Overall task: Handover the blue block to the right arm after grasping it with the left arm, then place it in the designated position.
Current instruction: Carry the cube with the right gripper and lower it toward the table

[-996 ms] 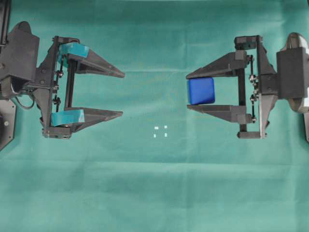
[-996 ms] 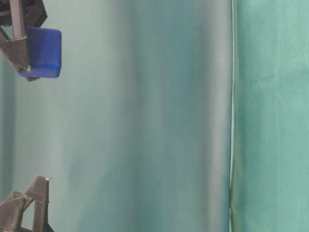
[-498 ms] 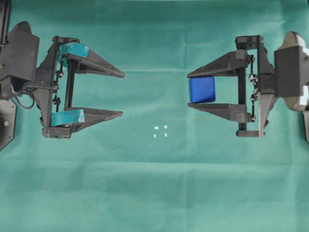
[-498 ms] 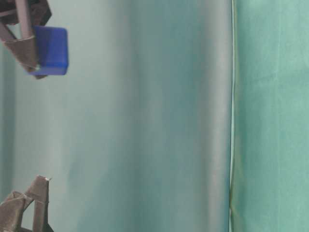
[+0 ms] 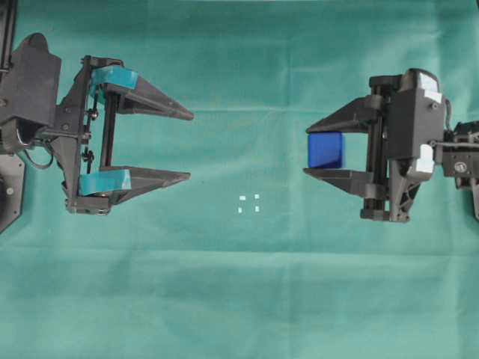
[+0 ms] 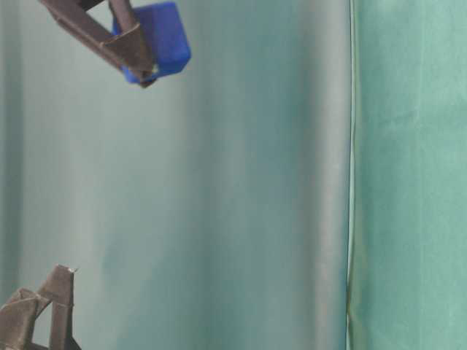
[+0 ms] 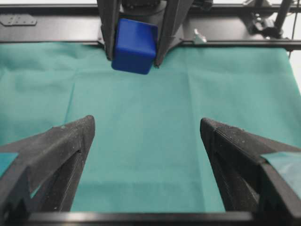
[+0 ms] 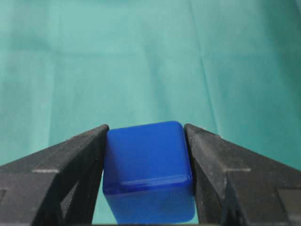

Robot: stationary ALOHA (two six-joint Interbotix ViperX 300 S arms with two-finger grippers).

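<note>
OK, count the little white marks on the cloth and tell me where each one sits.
4. The white marks form a small square on the green cloth in the overhead view: upper left, upper right, lower left, lower right. None appears hidden.

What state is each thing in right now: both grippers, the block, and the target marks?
left gripper: open wide, empty, above the cloth.
right gripper: shut on the blue block, tilted.
blue block: clamped between the right fingers, off the cloth.
designated position: four white marks, nothing on them.
green cloth: flat, lightly creased.
</note>
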